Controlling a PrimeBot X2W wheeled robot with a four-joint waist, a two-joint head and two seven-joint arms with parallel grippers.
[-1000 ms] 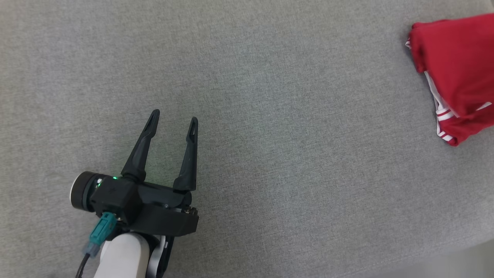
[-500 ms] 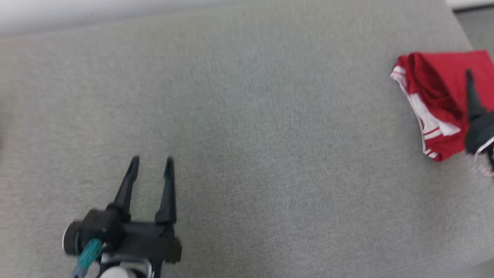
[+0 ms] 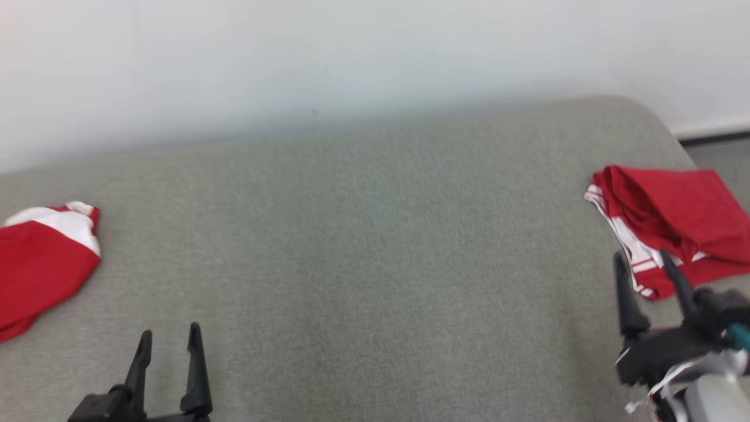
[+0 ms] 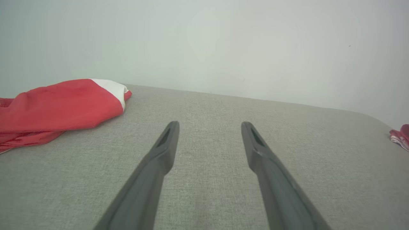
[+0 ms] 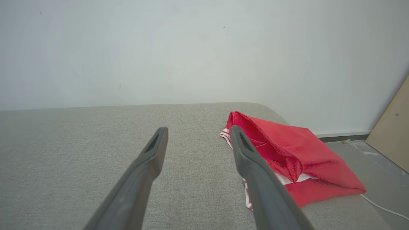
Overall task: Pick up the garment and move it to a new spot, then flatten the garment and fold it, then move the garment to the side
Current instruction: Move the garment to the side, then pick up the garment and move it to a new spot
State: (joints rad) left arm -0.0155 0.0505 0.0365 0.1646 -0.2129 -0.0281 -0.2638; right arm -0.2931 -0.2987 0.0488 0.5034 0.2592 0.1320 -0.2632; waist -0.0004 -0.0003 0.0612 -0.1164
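A folded red garment (image 3: 674, 228) with white stripes lies at the right end of the grey cushion (image 3: 375, 264); in the right wrist view the red garment (image 5: 287, 150) is just right of my fingers. My right gripper (image 3: 640, 256) is open at its near edge with nothing between the fingers, as the right wrist view of the gripper (image 5: 198, 128) confirms. A second red and white garment (image 3: 41, 258) lies crumpled at the left end, seen again as the same garment (image 4: 60, 105). My left gripper (image 3: 169, 331) is open and empty, right of that garment, over bare cushion (image 4: 209, 124).
A white wall (image 3: 351, 58) runs behind the cushion. Past the cushion's rounded right end lies grey floor (image 5: 367, 159) with a white cable (image 5: 380, 206) and a leaning tan board (image 5: 389, 134).
The head camera has tilted up, bringing the wall and the left garment into view. My right gripper has come away from on top of the folded garment to its near edge, standing open.
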